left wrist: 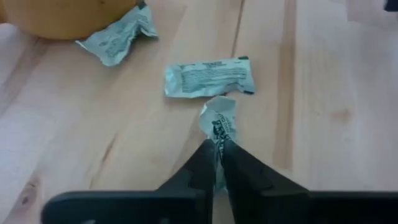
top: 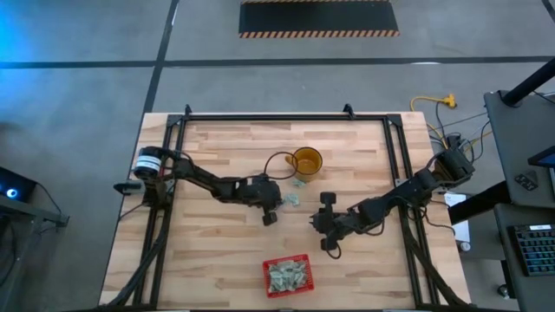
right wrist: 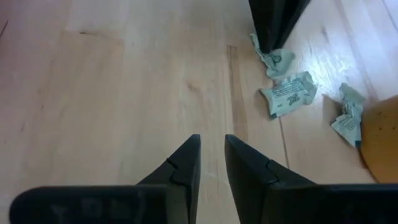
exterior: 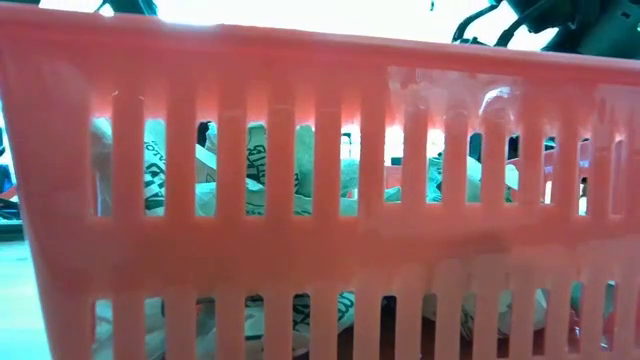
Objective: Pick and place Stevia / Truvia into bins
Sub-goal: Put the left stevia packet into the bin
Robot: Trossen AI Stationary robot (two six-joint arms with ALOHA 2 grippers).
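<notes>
Several pale green-and-white Stevia packets fill the red basket at the table's near edge; they show through its slots in the low view. Three more packets are on the wood near the amber mug: a flat one, one against the mug's base, and a crumpled one. My left gripper is shut on the crumpled one, just left of the loose packets. My right gripper hovers over bare wood to their right, open by a narrow gap and holding nothing. My left gripper pinches the crumpled packet between its two fingertips, which come slanting down from above. The fingers are on the packet's near end, and the rest sticks out beyond the tips. From the right wrist view the packet sits at table level under the fingers; whether it is lifted clear I cannot tell.
The mug stands just beyond the loose packets, toward the far side. Black frame rails run along the table's left, right and far sides. Bare wood lies between the grippers and the basket, which fills the low view.
</notes>
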